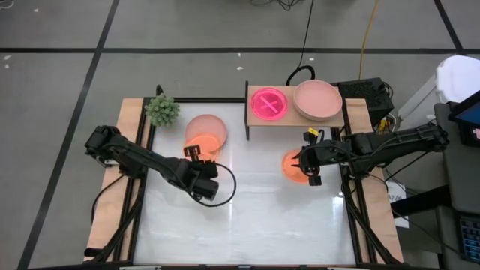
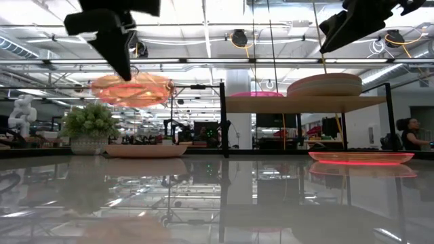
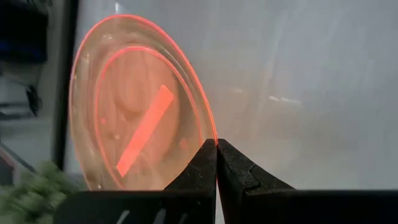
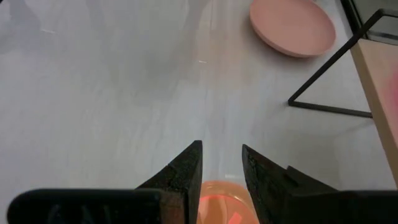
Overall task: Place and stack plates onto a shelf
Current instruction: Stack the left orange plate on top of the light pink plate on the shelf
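I am holding a see-through orange plate (image 3: 140,106) by its rim. My left gripper (image 3: 216,163) is pinching it tight, fingers squeezed together, and the plate is up in the air above the table (image 1: 247,217). From above it is sitting over the near edge of a salmon-pink plate (image 1: 206,126), which is lying flat on the table.

A second orange plate (image 1: 291,165) is lying on the table on the right side, in front of the shelf (image 1: 259,122). My right gripper (image 4: 221,163) is hanging just over it with its fingers partly apart and nothing between them.

On the shelf, a bright pink plate (image 1: 268,103) is sitting on the left part of the wood top. A stack of bigger pale pink plates (image 1: 318,99) is sitting just beside it on the right part.

A small spiky green plant (image 1: 162,109) is standing near the far left corner of the table, near the salmon-pink plate.
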Available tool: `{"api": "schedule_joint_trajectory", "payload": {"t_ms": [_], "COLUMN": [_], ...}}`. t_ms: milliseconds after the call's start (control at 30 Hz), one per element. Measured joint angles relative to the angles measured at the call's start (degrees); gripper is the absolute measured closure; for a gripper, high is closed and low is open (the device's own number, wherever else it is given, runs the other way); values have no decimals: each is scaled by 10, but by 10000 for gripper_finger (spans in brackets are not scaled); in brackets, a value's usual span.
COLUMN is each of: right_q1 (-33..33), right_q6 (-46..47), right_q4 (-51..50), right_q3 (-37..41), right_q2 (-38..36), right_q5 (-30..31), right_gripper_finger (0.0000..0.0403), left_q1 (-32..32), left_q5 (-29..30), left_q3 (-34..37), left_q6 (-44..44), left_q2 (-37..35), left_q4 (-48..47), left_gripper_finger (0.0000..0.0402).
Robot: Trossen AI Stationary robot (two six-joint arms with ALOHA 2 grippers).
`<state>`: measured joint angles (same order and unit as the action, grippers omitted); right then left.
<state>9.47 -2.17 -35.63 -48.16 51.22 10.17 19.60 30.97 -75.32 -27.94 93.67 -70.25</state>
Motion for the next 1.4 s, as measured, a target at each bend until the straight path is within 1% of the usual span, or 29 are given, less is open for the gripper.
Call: {"api": "schedule_joint_trajectory", "payload": {"t_ms": [167,400,633,833,1267,1400], "right_q1": [0,0,0,0,0,0], "right_q6": [0,7,15,22,39,45], "right_q4": [-1,-1,-4,-4,-25,-35], "right_q3": [0,0,0,0,0,0], "right_q2": [0,0,0,0,0,0], "right_q5": [0,0,0,0,0,0], "right_gripper_finger": [307,307,307,307,307,307], "left_q1": [-16,-47,-83,-119,-189,-208], "left_q5": [16,20,24,25,16,15], "left_q3": [-47,-107,-135,-136,-136,-136], "left_q6": [78,194,284,390,575,636], "left_q2": [0,0,0,0,0,0], "left_q4": [-7,-4,15,94,240,299], "left_gripper_finger": [401,401,401,402,402,402]}}
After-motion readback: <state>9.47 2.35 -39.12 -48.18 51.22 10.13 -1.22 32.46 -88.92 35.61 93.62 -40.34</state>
